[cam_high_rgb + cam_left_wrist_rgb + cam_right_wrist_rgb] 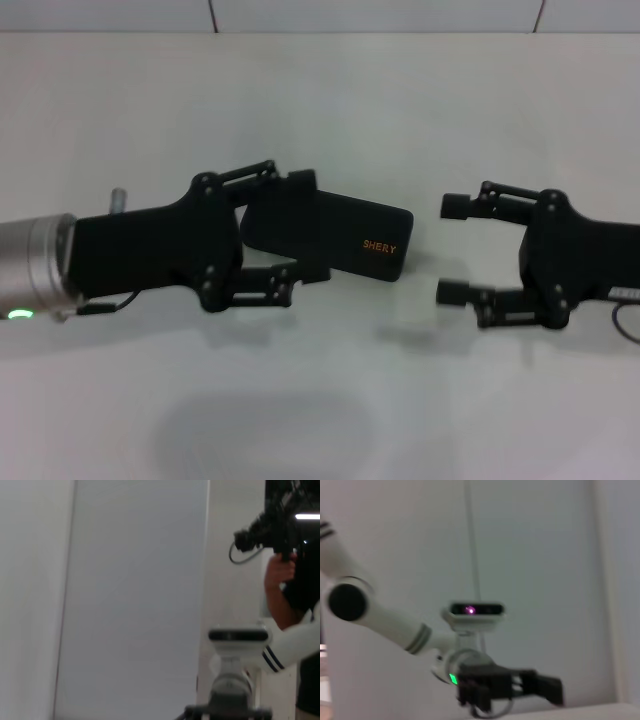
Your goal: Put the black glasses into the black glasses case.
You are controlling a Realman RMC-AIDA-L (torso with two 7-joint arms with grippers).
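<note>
The black glasses case (335, 237) lies shut on the white table (320, 110).

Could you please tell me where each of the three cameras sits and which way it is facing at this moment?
Head view: from the robot's head, forward and down at the white table; the left gripper clamps the flat black hinged glasses case, the right gripper hangs open beside it.
Left wrist view: looks sideways across the room at the right arm's wrist camera and the right gripper; a person's hand shows.
Right wrist view: faces the left arm's wrist camera and left gripper.
Shared: each wrist view shows the other arm's wrist camera.
</note>
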